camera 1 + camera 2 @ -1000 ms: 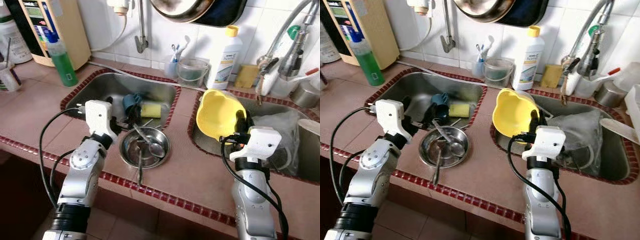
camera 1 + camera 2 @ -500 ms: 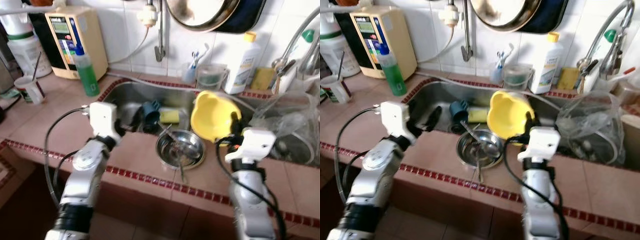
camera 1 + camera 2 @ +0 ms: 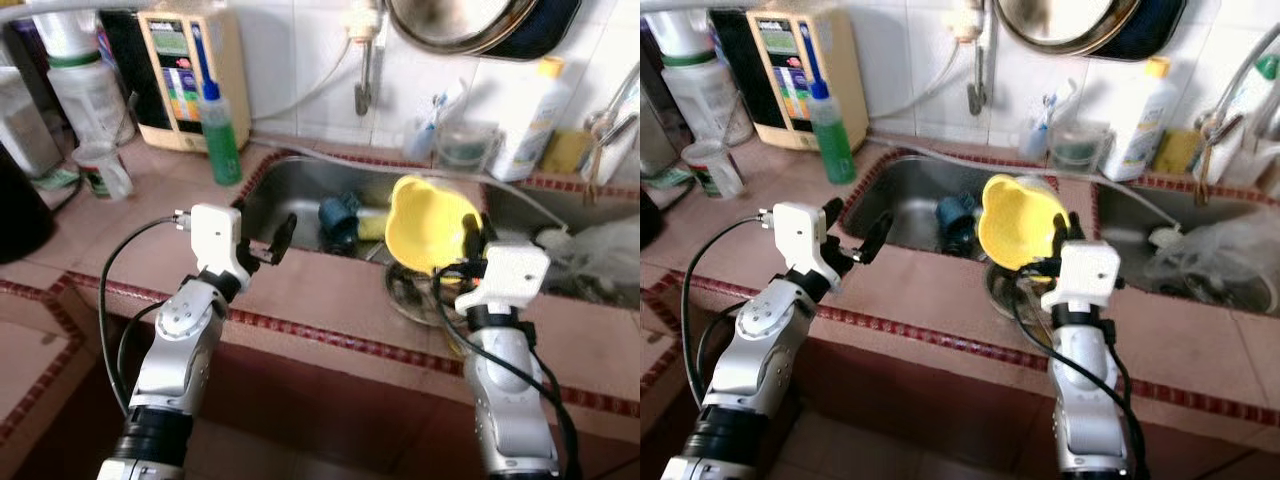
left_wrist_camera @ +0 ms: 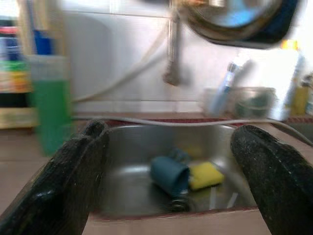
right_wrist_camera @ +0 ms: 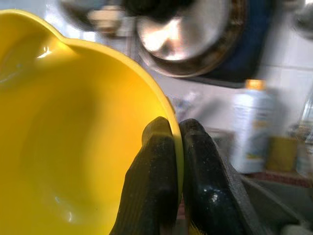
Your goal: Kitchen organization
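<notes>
Pincer on the right (image 5: 173, 147) was clamped tight on the rim of the yellow bowl (image 3: 432, 222), one black finger (image 5: 151, 176) inside the rim and the other outside, and it held the bowl tilted up on edge above the worktop (image 3: 320, 300), just over the strip between the two sinks. Under the bowl, a steel dish (image 3: 415, 297) sat on the worktop, mostly hidden behind the bowl and the arm.

Over on the other side, the left pincer (image 3: 268, 243) hung with its fingers (image 4: 63, 186) spread wide and gripping nothing, poised at the near edge of the left sink (image 3: 300, 195). Down in that sink lay a blue cup (image 4: 170, 174) on its side, touching a yellow sponge (image 4: 205, 175).

Along the back, a green bottle (image 3: 220, 135) stood on the worktop beside the left sink, with a beige appliance (image 3: 190, 65) behind it against the tiled wall. A white mug stood further out to the left. A tap (image 3: 362, 60) hung over the left sink, a pan (image 3: 470, 22) hung on the wall, and a white bottle (image 3: 525, 120) stood near a clear tub (image 3: 458, 150) at the back. In the right sink lay a clear plastic bag (image 3: 600, 255).
</notes>
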You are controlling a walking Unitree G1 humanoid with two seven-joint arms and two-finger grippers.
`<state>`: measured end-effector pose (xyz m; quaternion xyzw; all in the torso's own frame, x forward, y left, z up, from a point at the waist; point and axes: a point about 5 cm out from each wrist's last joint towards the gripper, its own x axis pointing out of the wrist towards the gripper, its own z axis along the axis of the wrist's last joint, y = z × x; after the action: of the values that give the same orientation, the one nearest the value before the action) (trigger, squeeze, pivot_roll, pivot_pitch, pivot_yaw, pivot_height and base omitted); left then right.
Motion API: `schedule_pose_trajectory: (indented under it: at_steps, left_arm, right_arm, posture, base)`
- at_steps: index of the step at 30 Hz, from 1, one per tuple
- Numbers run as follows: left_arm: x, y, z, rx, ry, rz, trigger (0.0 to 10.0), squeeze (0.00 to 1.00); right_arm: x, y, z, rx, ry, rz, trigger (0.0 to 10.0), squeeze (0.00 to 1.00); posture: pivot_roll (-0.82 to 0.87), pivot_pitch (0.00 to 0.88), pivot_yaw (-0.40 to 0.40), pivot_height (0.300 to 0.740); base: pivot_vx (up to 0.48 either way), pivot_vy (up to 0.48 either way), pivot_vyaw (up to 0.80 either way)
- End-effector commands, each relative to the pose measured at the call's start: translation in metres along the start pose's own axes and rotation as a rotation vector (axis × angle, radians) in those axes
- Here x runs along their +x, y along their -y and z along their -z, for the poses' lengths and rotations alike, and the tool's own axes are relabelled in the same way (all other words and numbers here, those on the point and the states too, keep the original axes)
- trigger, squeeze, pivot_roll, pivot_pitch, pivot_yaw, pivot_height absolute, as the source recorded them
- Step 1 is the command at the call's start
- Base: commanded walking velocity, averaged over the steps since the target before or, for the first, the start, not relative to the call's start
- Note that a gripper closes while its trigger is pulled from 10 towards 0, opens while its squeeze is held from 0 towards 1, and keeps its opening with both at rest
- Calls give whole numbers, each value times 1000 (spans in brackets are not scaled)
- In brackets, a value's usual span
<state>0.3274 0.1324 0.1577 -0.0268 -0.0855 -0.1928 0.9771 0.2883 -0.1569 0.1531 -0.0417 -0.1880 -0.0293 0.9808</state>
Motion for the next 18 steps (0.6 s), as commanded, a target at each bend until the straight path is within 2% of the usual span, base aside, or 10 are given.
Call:
schedule_pose_trajectory:
  at_steps: [1,6,12,18]
  left_arm:
    - [5,1,-1,11,-2,14,10000,0]
    - [16,3,-5,18,13,24,10000,0]
    - [37,9,-14,28,22,48,10000,0]
    - [38,6,-16,10,35,11,10000,0]
  right_arm:
    - [8,-7,-8,14,42,-36,10000,0]
    - [14,-8,-9,11,51,-55,10000,0]
    - [25,-11,-12,10,76,-84,10000,0]
    - [28,-11,-10,26,66,-72,10000,0]
  posture:
    - [17,0,-2,740]
    - [12,0,6,740]
    - [11,0,23,740]
    - [22,0,13,740]
  base:
    - [0,0,0]
    - [0,0,0]
    - [0,0,0]
    - [0,0,0]
